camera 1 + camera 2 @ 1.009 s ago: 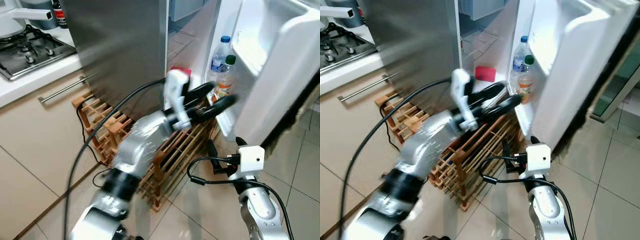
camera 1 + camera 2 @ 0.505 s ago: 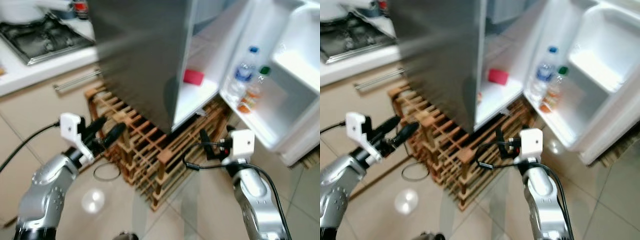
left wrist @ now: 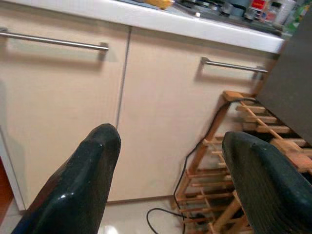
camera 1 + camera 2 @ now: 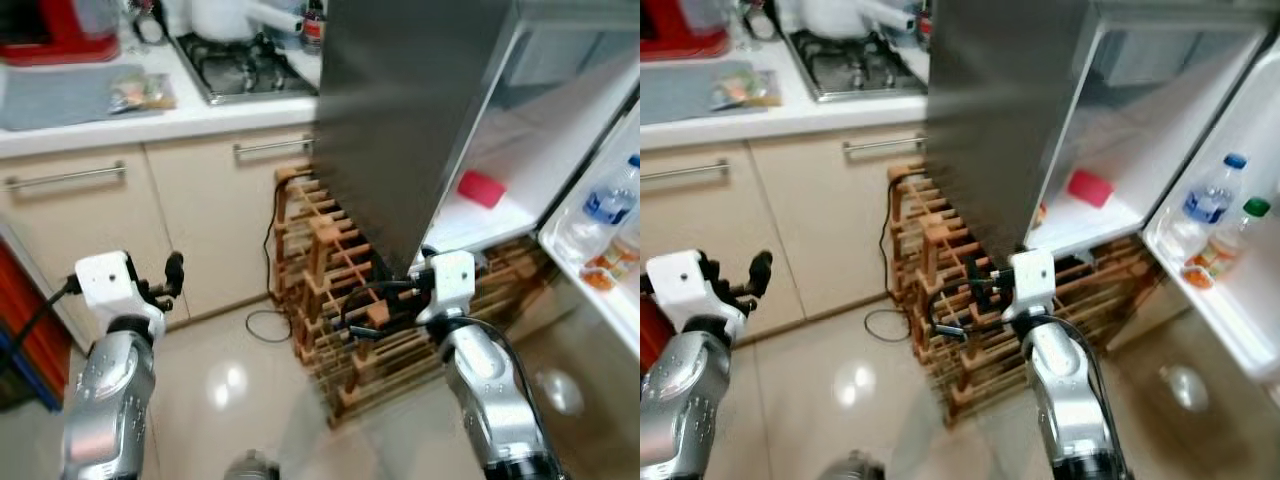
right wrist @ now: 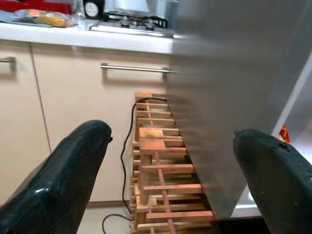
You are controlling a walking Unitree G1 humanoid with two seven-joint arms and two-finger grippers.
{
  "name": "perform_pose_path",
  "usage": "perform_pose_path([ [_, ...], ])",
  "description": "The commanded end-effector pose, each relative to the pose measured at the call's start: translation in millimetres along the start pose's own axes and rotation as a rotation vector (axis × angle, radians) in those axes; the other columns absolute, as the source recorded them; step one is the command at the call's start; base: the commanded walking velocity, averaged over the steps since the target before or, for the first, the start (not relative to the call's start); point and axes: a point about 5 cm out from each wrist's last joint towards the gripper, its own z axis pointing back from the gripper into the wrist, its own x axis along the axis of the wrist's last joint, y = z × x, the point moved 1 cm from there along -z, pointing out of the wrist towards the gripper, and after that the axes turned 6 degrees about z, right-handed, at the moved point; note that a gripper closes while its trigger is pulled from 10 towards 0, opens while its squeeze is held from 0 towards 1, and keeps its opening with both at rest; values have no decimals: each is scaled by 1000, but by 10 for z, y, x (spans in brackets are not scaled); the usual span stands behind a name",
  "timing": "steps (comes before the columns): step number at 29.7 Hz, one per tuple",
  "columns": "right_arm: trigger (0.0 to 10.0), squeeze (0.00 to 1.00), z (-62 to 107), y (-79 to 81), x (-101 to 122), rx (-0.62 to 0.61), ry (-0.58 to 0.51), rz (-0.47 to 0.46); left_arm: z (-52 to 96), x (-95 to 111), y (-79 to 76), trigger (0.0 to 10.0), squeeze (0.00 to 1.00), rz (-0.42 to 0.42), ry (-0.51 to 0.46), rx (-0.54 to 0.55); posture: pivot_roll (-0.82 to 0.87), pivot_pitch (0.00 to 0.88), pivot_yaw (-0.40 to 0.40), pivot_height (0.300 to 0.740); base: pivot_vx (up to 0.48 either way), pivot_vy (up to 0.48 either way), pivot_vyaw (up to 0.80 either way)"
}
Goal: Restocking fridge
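Both pincers empty, fridge open beyond

The left pincer (image 3: 168,180) and right pincer (image 5: 170,180) hover low with fingers spread wide, holding nothing. Past them stands a wooden rack (image 4: 340,290) beside the cabinets (image 4: 200,220). Farther, the open fridge (image 4: 420,110) holds a red box (image 4: 481,188) on its shelf and bottles (image 4: 1212,200) in the door.
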Motion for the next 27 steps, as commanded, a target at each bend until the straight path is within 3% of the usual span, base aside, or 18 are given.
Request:
perform_pose_path([
  [1, 10000, 286, 8, -19, -16, -1, 5, -7, -38, -48, -111, 10000, 0, -22, 32, -23, -52, 0, -46, 740, 0, 0, 600],
  [4, 10000, 286, 5, -38, -38, -1, 12, -7, -66, 16, -293, 10000, 0, -111, -17, -87, -61, 0, -48, 740, 0, 0, 600],
  [11, 10000, 306, -30, 22, -44, 35, 3, -13, -124, 139, -555, 10000, 0, -138, -78, -169, -66, 0, -45, 740, 0, 0, 550],
  [16, 10000, 314, -50, 55, -49, 50, 2, -14, -134, 125, -606, 10000, 0, -110, -67, -179, -68, 0, -39, 740, 0, 0, 495],
  [21, 10000, 282, -110, 17, -79, 5, 24, -62, -188, 151, -679, 10000, 0, -105, -73, -171, -66, 0, -36, 740, 442, 0, 375],
  [27, 10000, 302, -154, 11, -45, 16, 9, -15, -259, 208, -706, 10000, 0, -120, -88, -179, -67, 0, -32, 740, 480, 0, 239],
])
